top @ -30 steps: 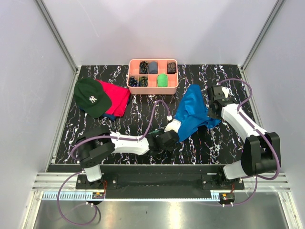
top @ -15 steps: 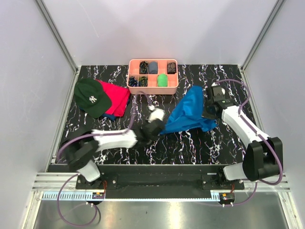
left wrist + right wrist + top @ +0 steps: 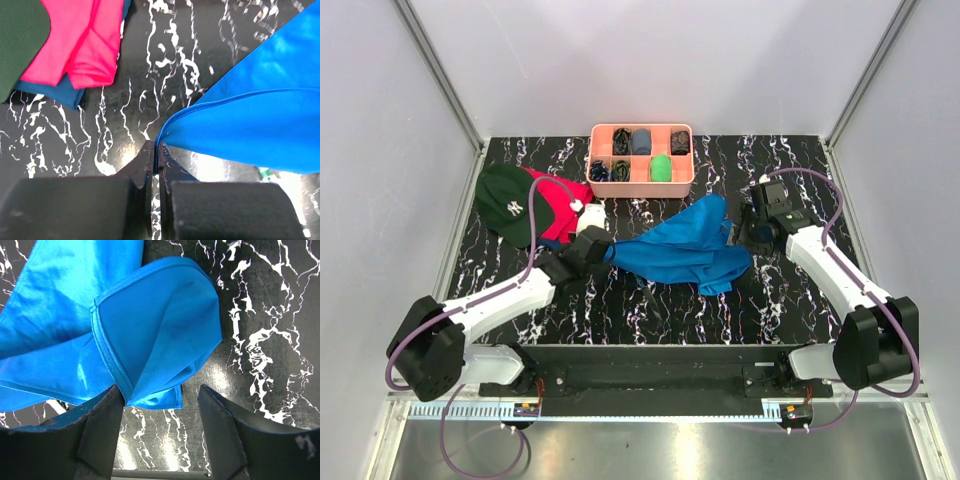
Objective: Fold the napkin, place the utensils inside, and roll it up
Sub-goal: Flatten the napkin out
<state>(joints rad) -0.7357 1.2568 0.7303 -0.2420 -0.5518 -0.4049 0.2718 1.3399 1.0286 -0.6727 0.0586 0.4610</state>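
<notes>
The bright blue napkin [image 3: 680, 250] lies stretched left to right across the middle of the black marbled table, folded over on itself [image 3: 150, 330]. My left gripper [image 3: 603, 250] is shut on its left corner, with the cloth pinched between the fingertips [image 3: 155, 148]. My right gripper [image 3: 747, 226] stands open at the napkin's right end; in the right wrist view [image 3: 160, 395] a loose folded corner rests against its left finger, ungripped. The utensils are almost wholly hidden: only a small teal-green bit [image 3: 265, 173] peeks out from under the napkin's lower edge.
A pink tray [image 3: 642, 190] with compartments of small items stands at the back centre. A dark green cap [image 3: 510, 205] lies on a red cloth [image 3: 565, 200] at the left, with a darker blue cloth [image 3: 60, 92] under it. Grey walls enclose the table.
My left gripper pulled the napkin's corner leftward across the table. My right gripper opened and let go of the other end, and the napkin slid leftward along the table.
</notes>
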